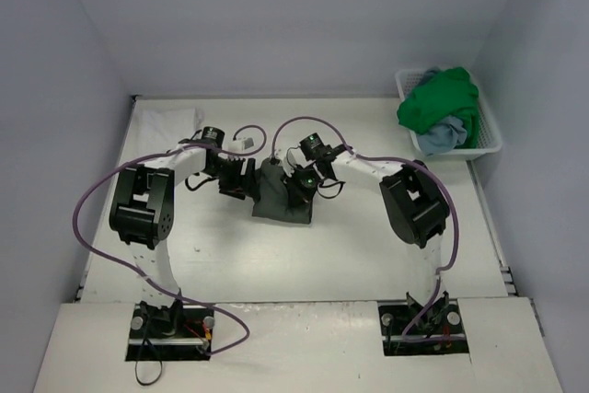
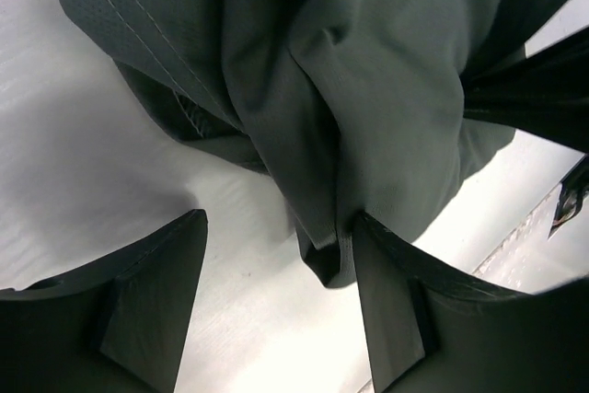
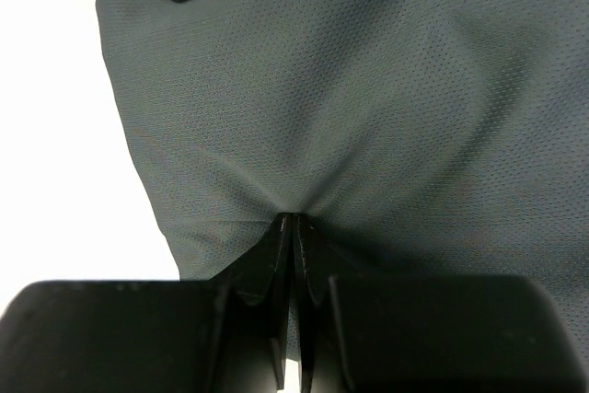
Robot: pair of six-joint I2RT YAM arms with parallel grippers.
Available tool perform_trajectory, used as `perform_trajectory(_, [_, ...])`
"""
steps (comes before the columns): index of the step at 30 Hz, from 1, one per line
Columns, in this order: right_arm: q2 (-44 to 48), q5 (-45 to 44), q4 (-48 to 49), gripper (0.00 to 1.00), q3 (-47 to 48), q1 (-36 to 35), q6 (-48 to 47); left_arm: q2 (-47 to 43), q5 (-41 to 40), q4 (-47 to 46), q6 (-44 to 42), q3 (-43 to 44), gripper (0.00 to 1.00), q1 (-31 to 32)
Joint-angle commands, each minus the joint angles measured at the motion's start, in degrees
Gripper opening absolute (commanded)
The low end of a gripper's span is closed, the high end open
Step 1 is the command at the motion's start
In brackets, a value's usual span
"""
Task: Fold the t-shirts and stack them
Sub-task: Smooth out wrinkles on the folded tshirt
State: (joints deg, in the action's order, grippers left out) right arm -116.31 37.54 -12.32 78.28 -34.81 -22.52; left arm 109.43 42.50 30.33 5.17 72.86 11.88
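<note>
While the R gripper [image 3: 293,220] pinched the dark olive-grey t-shirt [image 1: 274,202] at table [image 1: 368,255] centre, jaws shut on a pucker of cloth, the L gripper [image 2: 278,220] stood open, 1 finger touching its bunched edge. Advice: L should take 1 single layer, then spread flat w/o dragging.

The top view looks down from high behind onto the whole desk [image 1: 276,255]. Both wrist views face down, very close on the dark olive-grey shirt [image 2: 386,71] lying mid-frame in the top view.
</note>
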Motion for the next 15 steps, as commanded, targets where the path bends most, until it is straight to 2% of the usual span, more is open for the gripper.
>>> perform_trajectory(1, [2.2,-0.2,0.6,0.0,-0.8,0.5,-0.1,1.1,2.3,-2.9,2.7,2.1,0.58,-0.4])
perform_trajectory(10, [3.5,1.6,0.7,0.0,-1.1,2.5,-0.2,6.8,6.4,-7.6,8.0,1.8,0.63,-0.5])
perform_trajectory(15, [4.3,2.2,0.6,0.0,-1.1,2.6,-0.1,9.4,6.1,-9.2,9.5,0.6,0.65,-0.1])
